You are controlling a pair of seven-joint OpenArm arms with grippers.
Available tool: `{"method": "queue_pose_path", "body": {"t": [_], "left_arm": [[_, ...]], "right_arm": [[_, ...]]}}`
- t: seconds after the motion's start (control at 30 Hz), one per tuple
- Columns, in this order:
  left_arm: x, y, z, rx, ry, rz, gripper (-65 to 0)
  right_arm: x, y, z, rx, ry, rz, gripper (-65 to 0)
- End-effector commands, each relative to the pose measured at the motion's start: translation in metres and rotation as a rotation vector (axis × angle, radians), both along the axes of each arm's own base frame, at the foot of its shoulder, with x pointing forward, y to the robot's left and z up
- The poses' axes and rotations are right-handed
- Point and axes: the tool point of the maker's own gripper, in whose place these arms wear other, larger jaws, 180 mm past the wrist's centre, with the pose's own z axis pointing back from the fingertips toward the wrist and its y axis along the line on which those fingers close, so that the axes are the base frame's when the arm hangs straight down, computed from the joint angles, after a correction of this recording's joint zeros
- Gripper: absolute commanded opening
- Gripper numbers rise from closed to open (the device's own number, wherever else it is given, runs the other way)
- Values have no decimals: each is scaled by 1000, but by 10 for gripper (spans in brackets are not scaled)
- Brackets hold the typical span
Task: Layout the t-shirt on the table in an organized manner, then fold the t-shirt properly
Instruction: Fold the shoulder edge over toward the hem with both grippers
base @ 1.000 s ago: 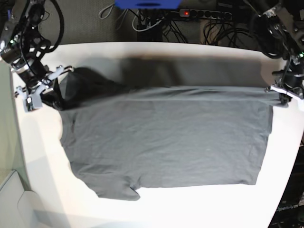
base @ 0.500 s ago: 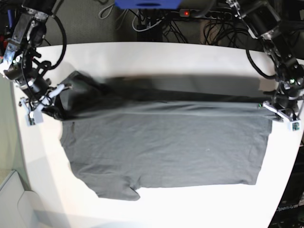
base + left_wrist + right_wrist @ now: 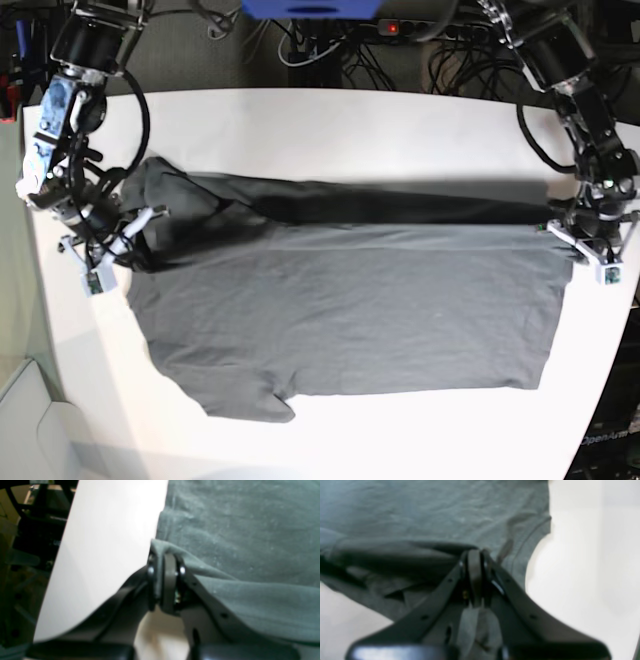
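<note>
The dark grey t-shirt lies spread across the white table, with its far half lifted and folding toward the near side. My left gripper is shut on the shirt's far right corner; the left wrist view shows cloth pinched between the fingers. My right gripper is shut on the shirt's far left part near a sleeve; the right wrist view shows fabric clamped in the fingers. A sleeve lies flat at the near left.
Cables and a power strip lie behind the table's far edge. A blue object sits at the top centre. The table's right edge is close to the left gripper. A pale surface stands at the near left.
Both grippers have moved toward the near side, carrying the shirt's far edge with them. The fold line has come forward over the shirt's body.
</note>
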Motion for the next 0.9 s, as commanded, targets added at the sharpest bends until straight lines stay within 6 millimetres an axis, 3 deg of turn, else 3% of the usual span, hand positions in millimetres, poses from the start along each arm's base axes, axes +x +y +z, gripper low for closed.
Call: {"method": "queue_pose_path", "body": {"t": [0.0,0.23,0.43,0.6,0.87], "left_arm": [[10,8,18,25,-69,5,-614],[11,13,1,1,-40,9,-614],[19,15,3,-13,-54,18,-614],[32,15,20,-4,-123,11,-614],[38,13,25,0,-152,0,-612]], "right_arm": [[13,-3,17,4,-61,-2,-650],[15,-5,14,11,-51,-6,-650],[14,11,9,6,-36,44,-650],[14,19,7,7,-32,68,-650],[15,19,8,1,-28,71,-650]]}}
